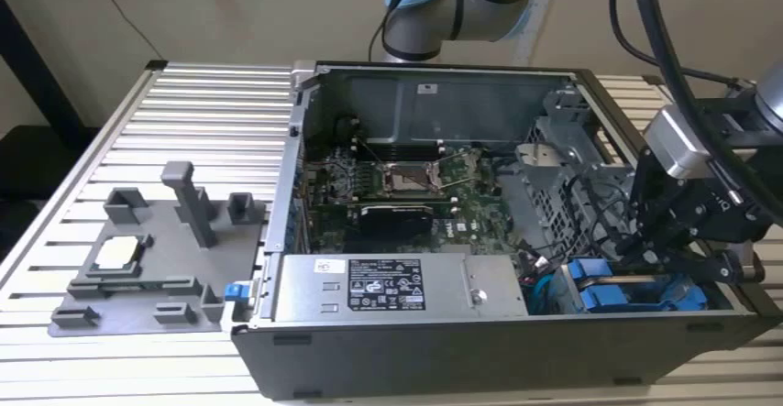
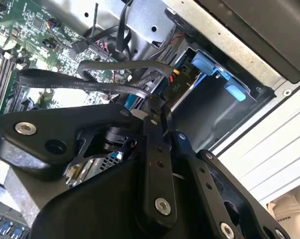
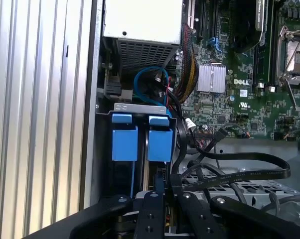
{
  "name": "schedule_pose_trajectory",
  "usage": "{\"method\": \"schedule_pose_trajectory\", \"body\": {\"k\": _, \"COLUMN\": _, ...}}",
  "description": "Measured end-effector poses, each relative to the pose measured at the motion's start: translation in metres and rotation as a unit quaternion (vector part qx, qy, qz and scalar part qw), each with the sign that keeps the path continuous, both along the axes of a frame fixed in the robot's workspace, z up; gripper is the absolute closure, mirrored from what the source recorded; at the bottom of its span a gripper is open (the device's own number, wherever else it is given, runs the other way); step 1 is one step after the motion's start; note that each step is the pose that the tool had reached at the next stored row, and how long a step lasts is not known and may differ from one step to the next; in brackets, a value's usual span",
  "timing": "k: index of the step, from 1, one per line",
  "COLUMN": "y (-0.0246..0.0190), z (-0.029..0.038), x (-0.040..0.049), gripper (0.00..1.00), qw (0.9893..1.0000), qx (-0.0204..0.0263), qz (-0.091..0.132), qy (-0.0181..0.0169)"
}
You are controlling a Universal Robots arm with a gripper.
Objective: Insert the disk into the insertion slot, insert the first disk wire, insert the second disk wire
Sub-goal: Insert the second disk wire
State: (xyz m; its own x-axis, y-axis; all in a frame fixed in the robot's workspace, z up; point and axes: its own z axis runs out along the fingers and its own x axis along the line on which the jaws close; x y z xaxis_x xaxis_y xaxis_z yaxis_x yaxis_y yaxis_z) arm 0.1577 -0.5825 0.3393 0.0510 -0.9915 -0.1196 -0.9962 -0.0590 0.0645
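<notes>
Two blue-fronted carriers sit side by side in the grey drive cage, the insertion slot (image 3: 123, 106). The disk (image 3: 160, 144) is the one in line with my fingers, also seen in the exterior view as the disk (image 1: 586, 271). My gripper (image 3: 159, 191) reaches down into the cage behind it, at the exterior view's right (image 1: 663, 261). Its fingers are pressed together on the end of a flat black disk wire (image 2: 90, 82) that loops over the motherboard to the gripper (image 2: 157, 107). A second black connector (image 2: 176, 85) with coloured leads hangs beside the fingertips.
The other blue-fronted drive (image 3: 124, 143) stands against the case wall. The grey power-supply box (image 1: 398, 287) lies beyond the cage, with a bundle of cables (image 3: 187, 74) beside it. A grey fixture plate (image 1: 153, 259) rests on the slatted table at the exterior view's left.
</notes>
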Motion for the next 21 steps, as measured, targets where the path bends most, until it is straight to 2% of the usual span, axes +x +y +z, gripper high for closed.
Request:
{"method": "schedule_pose_trajectory", "body": {"k": 12, "y": -0.0001, "z": -0.0027, "x": 0.0008, "gripper": 0.84, "qw": 1.0, "qx": -0.0002, "qz": 0.0, "qy": 0.0}}
{"method": "schedule_pose_trajectory", "body": {"k": 15, "y": -0.0001, "z": -0.0027, "x": 0.0011, "gripper": 0.82, "qw": 1.0, "qx": -0.0002, "qz": 0.0, "qy": 0.0}}
{"method": "schedule_pose_trajectory", "body": {"k": 16, "y": -0.0001, "z": -0.0028, "x": 0.0012, "gripper": 0.76, "qw": 1.0, "qx": -0.0001, "qz": 0.0, "qy": 0.0001}}
{"method": "schedule_pose_trajectory", "body": {"k": 21, "y": -0.0002, "z": -0.0022, "x": 0.0015, "gripper": 0.76, "qw": 1.0, "qx": -0.0002, "qz": 0.0, "qy": 0.0002}}
